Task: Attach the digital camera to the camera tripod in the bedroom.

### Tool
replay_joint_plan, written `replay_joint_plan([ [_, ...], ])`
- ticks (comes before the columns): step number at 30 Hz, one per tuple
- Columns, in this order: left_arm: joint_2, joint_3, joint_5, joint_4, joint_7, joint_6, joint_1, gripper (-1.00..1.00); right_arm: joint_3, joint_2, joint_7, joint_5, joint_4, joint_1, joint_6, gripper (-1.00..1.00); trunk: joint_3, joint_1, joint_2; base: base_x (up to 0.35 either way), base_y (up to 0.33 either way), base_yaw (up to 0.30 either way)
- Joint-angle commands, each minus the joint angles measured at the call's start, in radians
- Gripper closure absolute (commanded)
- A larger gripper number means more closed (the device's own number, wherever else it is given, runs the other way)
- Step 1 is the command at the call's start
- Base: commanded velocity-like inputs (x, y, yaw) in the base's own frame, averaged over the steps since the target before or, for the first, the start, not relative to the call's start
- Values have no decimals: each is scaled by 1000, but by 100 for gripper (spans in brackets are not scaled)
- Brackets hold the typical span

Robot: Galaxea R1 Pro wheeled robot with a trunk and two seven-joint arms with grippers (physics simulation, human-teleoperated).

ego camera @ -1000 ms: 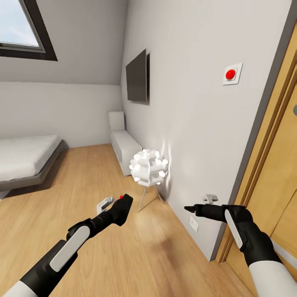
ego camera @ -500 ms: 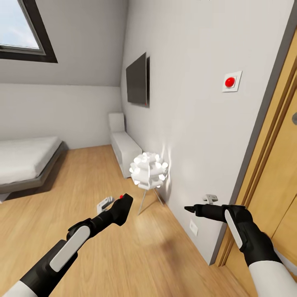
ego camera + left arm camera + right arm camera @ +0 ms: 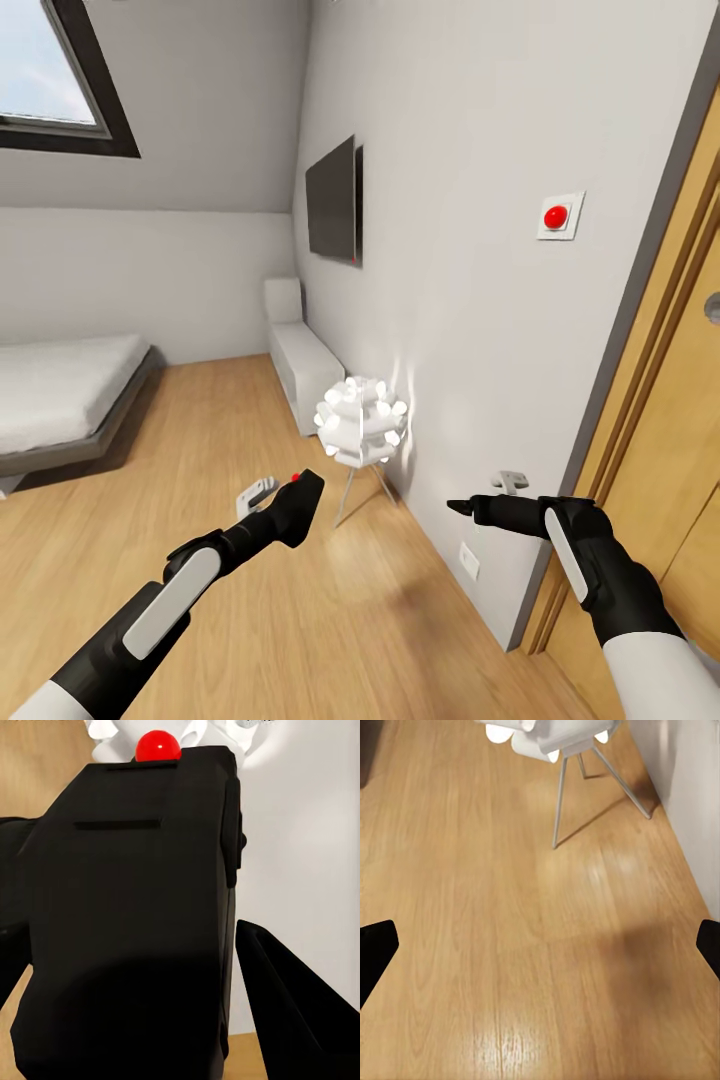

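Black digital camera (image 3: 297, 503), red button up, sits clenched in the left claw (image 3: 300, 500) above the wood floor (image 3: 300, 620), its body hiding most of the wrist view. Right claw (image 3: 458, 507) hangs released near the white lamp (image 3: 360, 420), fingertips (image 3: 376, 949) cut off at the frame edges.

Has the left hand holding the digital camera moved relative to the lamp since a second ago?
Yes, slightly. The left hand with the digital camera keeps its picture position; the lamp drifted down, consistent with camera motion.

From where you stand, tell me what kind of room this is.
Most likely an attic bedroom: a low grey bed on the wood floor, a skylight in the sloped ceiling, and a wall-mounted TV.
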Motion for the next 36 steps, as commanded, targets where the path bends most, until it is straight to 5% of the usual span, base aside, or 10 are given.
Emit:
replay_joint_plan([
  [1,1,-2,7,-2,7,0,-1,100,-1,0,-2,-7,-1,-1,7,-100,2,-4,7,0,0,0],
  [36,0,-2,12,0,5,1,-1,100,0,4,-3,-12,1,-1,6,-100,112,-138,252,0,0,0],
])
